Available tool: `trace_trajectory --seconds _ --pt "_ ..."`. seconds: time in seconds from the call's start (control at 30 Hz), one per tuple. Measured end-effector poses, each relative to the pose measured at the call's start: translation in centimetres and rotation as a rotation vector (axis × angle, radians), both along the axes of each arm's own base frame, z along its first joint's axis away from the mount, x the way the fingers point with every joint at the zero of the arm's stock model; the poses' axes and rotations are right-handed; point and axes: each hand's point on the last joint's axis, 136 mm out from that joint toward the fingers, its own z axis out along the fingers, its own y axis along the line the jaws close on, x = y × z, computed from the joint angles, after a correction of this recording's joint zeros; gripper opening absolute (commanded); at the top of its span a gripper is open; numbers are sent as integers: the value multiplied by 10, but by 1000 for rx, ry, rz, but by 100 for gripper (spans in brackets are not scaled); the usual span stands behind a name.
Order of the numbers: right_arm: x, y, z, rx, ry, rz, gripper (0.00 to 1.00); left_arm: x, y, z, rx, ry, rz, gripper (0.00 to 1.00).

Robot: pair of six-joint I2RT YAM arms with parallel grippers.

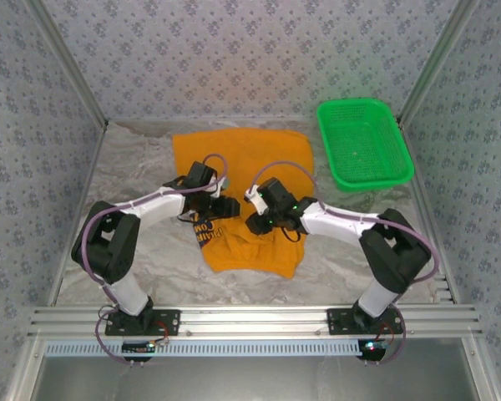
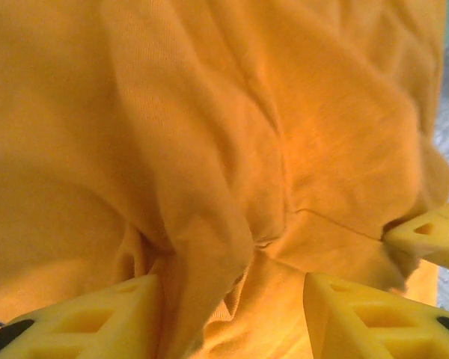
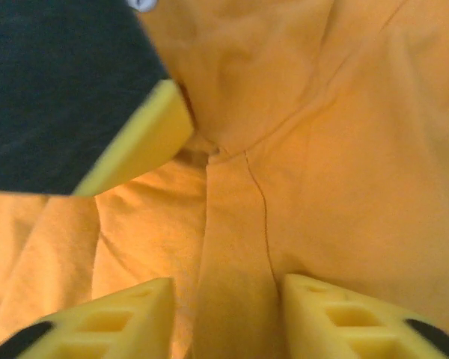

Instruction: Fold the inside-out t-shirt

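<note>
Orange t-shirt (image 1: 242, 154) rumpled mid-surface (image 1: 125, 175), print partly showing. Left end effector (image 2: 232, 299) open, straddling a cloth ridge. Right end effector (image 3: 228, 299) open, fold between its fingers.

One t-shirt (image 1: 242, 154), one basket (image 1: 361, 104), two claws (image 2: 232, 318) (image 3: 228, 318)

Robot lab cell — patterned walls (image 1: 250, 50), aluminium frame (image 1: 250, 316), bolted arms (image 1: 150, 205)

The left hand (image 1: 224, 207) and right hand (image 1: 256, 220) hide the middle of the t-shirt (image 1: 242, 154) and part of its print (image 1: 202, 237). Its letters can be read only in part. Whether the right hand's fingers (image 3: 337, 318) pinch the cloth, I cannot tell.
</note>
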Motion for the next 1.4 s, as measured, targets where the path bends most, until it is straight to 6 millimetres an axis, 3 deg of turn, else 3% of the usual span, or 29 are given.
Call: trace_trajectory --seconds 0.07,0.17,0.33,0.47,0.5,0.6,0.73,0.8,0.9,1.07,1.17,1.27,1.37,1.4 --pt "0 -1 -14 -26 28 -19 0 -3 2 -4 12 6 0 53" --pt "2 -1 -18 -7 75 -58 0 -5 2 -7 24 4 -5 53" --pt "17 3 24 198 164 -121 0 -7 1 -7 42 -14 -16 54" --pt "47 -26 48 329 212 -243 0 -9 -2 -8 52 -23 -28 54" --pt "56 -36 46 335 222 -279 0 -9 -3 -9 53 -23 -31 54" --pt "75 -67 18 293 266 -413 27 -4 -8 -17 62 -21 -34 53" --pt "75 -87 -21 183 303 -512 38 5 -11 -30 82 -7 -30 53" --pt "72 -86 -22 151 284 -499 42 10 -14 -28 80 -15 -29 53" --pt "65 -73 -4 118 197 -416 45 16 -17 -21 71 -36 -27 53" --pt "51 -38 55 130 38 -226 47 26 -26 -10 46 -69 -42 53" --pt "52 -23 72 159 -5 -178 46 26 -32 -13 44 -72 -59 52" --pt "49 -17 58 158 24 -157 46 22 -35 -25 56 -46 -72 47" --pt "38 -16 23 115 93 -148 44 23 -37 -33 63 -29 -76 23" --pt "33 -16 12 96 114 -144 38 24 -37 -34 64 -30 -78 17"
